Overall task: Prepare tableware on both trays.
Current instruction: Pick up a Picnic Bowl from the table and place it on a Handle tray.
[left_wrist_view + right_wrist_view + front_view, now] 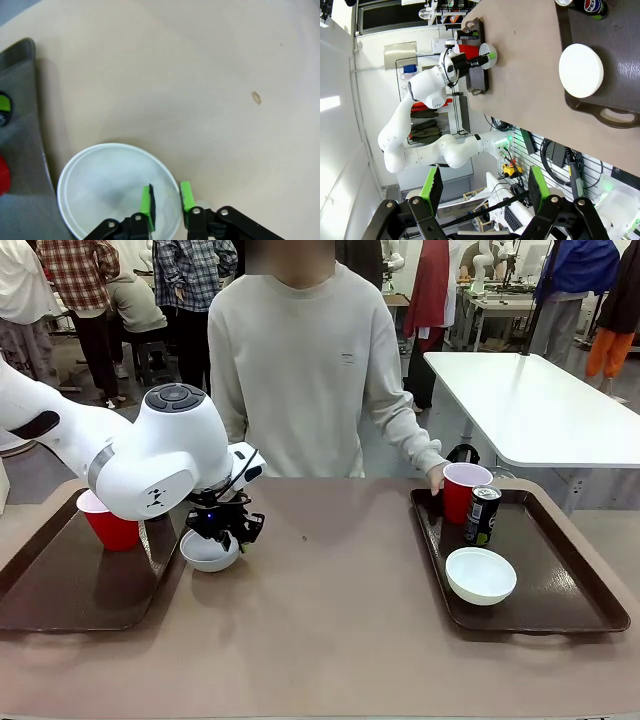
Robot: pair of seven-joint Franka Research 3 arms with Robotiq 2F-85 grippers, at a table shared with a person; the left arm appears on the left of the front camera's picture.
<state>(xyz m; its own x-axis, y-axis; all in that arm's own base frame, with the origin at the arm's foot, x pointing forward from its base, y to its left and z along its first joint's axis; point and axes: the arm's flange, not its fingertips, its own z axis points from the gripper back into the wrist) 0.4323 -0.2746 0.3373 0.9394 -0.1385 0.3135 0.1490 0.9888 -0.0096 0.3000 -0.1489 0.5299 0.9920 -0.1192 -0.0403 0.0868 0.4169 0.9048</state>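
A small white bowl (210,552) (105,190) sits on the table just right of the left tray (60,590) (25,125). My left gripper (222,528) (166,199) is down over it, one green pad inside the rim and one outside, with a narrow gap showing. A red cup (108,525) stands on the left tray. The right tray (560,615) (620,95) carries a red cup (465,490), a dark can (483,515) and a white bowl (481,575) (581,70). My right gripper (485,175) hangs open high off the table, holding nothing.
A person in a cream sweater stands at the far side, one hand (435,478) by the right tray's red cup. The brown table (330,620) is bare between the trays except for the small white bowl. A white table (540,410) stands behind on the right.
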